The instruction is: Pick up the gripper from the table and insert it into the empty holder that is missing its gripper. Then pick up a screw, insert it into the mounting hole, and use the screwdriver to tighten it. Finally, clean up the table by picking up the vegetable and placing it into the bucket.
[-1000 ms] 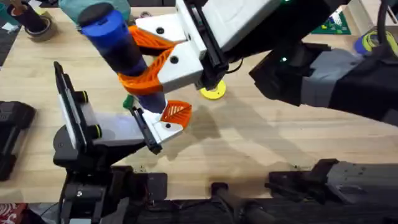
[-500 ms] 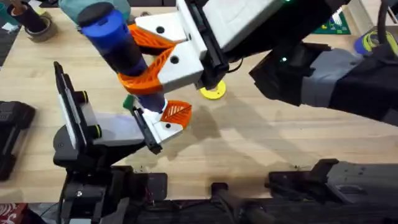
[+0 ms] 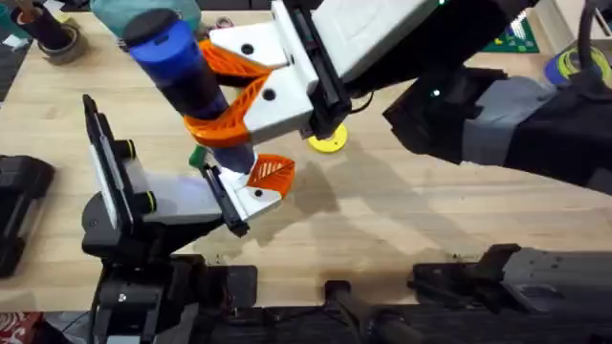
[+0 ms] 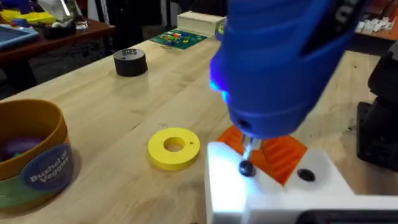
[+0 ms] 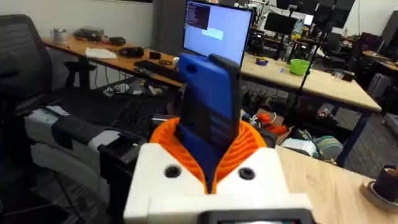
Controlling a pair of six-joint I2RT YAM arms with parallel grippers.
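Right gripper, reaching in from the right, clamped around the blue screwdriver with both orange ribbed pads pressed to its body; screwdriver held upright but tilted, tip down. From the right wrist, same clamp seen close: blue body standing between the pads.

Across the left wrist view, from left to right:
- At the far left, yellow cup with a blue label band, standing on the table; inside, something purplish and blurred, too unclear to name.
- Farther back, black tape roll, well apart from the cup.
- Next, flat yellow ring lying on the wood, between cup and white mount.
- Then the white mount with the orange tip seated on it; screwdriver's metal bit touching a dark screw head in the mount.

Left gripper low under the screwdriver; wide or narrow, cannot tell. Beside it, a small green bit, too hidden to identify.
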